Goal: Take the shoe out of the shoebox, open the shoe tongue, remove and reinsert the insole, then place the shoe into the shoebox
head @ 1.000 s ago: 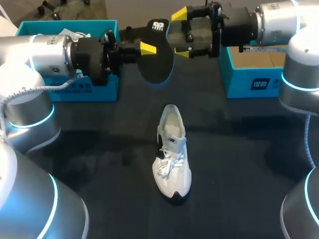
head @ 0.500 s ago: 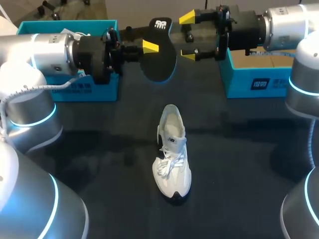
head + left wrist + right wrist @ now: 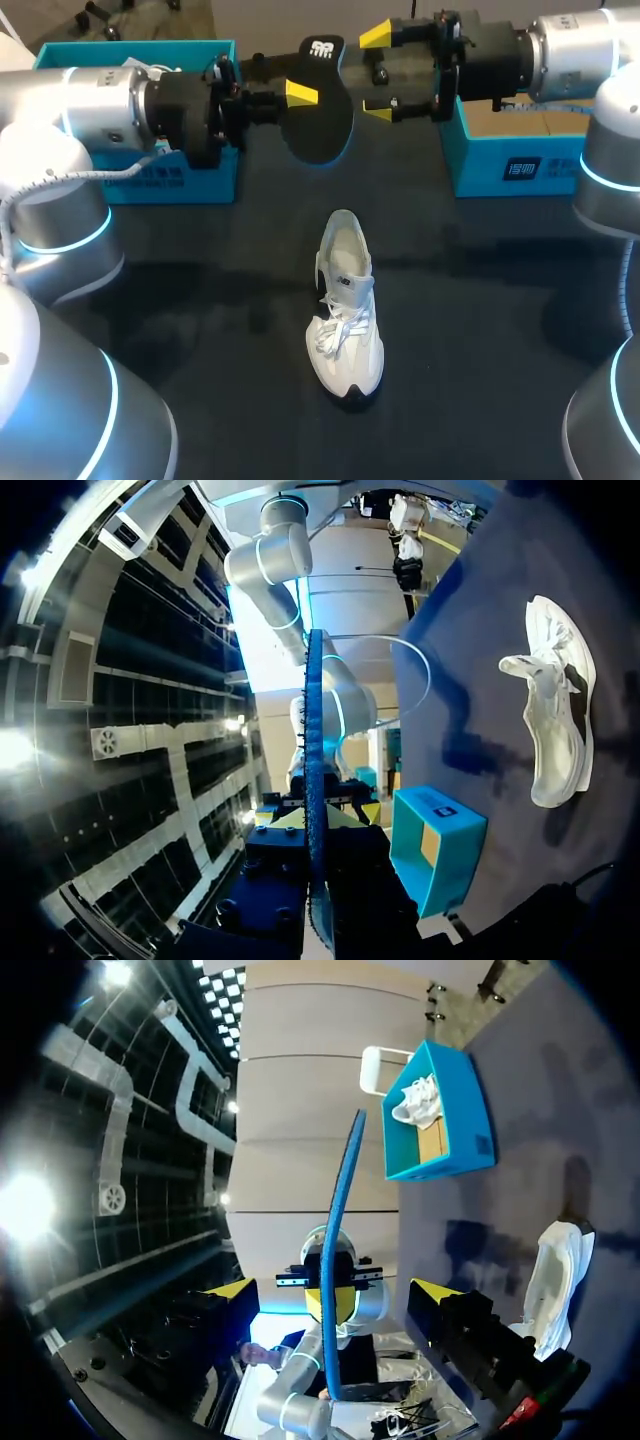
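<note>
Thin black foam insole (image 3: 320,115), blue underneath, is up over the table's far side, between the left teal cardboard shoebox (image 3: 190,185) and the right teal cardboard shoebox (image 3: 500,170). My left gripper (image 3: 292,98) pinches its edge. My right gripper (image 3: 378,73) faces it with jaws spread wide, touching nothing. The white lace-up sneaker (image 3: 345,300) lies mid-table, well apart. The insole looks light and floppy, and it bows. I'd hold it at the flat heel end and feed the toe in first.

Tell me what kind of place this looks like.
Probably a robot test lab for shoe handling: a left arm and right arm over a dark table with two teal shoeboxes, a white shoe, and a black insole held in the left jaws.
</note>
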### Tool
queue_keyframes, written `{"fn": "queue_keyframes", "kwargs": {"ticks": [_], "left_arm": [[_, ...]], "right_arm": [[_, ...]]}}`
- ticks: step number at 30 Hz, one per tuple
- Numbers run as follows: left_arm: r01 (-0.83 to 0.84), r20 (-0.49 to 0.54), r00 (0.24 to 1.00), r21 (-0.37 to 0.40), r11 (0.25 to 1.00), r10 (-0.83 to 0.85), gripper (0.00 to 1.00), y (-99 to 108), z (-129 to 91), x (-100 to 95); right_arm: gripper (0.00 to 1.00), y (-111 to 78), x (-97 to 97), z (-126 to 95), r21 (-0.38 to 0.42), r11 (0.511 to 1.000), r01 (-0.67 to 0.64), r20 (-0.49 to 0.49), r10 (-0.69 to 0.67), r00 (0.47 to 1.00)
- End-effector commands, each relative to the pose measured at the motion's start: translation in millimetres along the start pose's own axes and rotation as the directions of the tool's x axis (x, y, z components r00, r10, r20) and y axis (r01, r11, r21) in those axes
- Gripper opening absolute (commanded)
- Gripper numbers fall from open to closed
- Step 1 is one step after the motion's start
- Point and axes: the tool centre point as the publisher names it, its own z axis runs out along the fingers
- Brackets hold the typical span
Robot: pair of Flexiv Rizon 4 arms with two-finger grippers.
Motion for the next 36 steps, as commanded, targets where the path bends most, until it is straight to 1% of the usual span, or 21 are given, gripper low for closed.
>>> {"fn": "queue_keyframes", "kwargs": {"ticks": [1, 6, 9, 10, 11, 21, 30, 36], "left_arm": [[-0.002, 0.001, 1.000, -0.003, 1.000, 0.002, 0.00, 0, 1, 0.7], [-0.013, -0.010, 1.000, -0.004, 1.000, 0.013, 0.00, -3, -3, 1.1], [-0.014, -0.016, 1.000, -0.007, 1.000, 0.014, 0.00, -3, -7, 2.4], [-0.015, -0.020, 1.000, -0.008, 1.000, 0.015, 0.00, -3, -8, 3.3], [-0.017, -0.028, 0.999, -0.005, 1.000, 0.017, 0.00, -4, -10, 4.7], [-0.044, -0.085, 0.995, 0.024, 0.999, 0.046, 0.00, -6, -14, 12.2], [-0.062, -0.089, 0.994, 0.019, 0.998, 0.063, 0.00, -6, -13, 15.0], [-0.087, -0.081, 0.993, 0.016, 0.996, 0.088, 0.00, -7, -12, 11.0]], "right_arm": [[1.00, 0.1, -0.4, 1, -0.001, 1.000, 0.000, 0.000, 0.000, 1.000], [1.00, 0.8, -3.8, 1, 0.046, 0.993, 0.111, 0.053, -0.114, 0.992], [1.00, -0.1, -5.2, -1, 0.070, 0.978, 0.198, 0.077, -0.203, 0.976], [1.00, -0.6, -4.3, -2, 0.083, 0.965, 0.251, 0.092, -0.258, 0.962], [1.00, -1.1, -1.1, -2, 0.110, 0.941, 0.320, 0.141, -0.334, 0.932], [1.00, -1.1, -1.1, -2, 0.110, 0.941, 0.320, 0.141, -0.334, 0.932], [1.00, -1.1, -1.1, -2, 0.110, 0.941, 0.320, 0.141, -0.334, 0.932], [1.00, -1.1, -1.1, -2, 0.110, 0.941, 0.320, 0.141, -0.334, 0.932]]}}
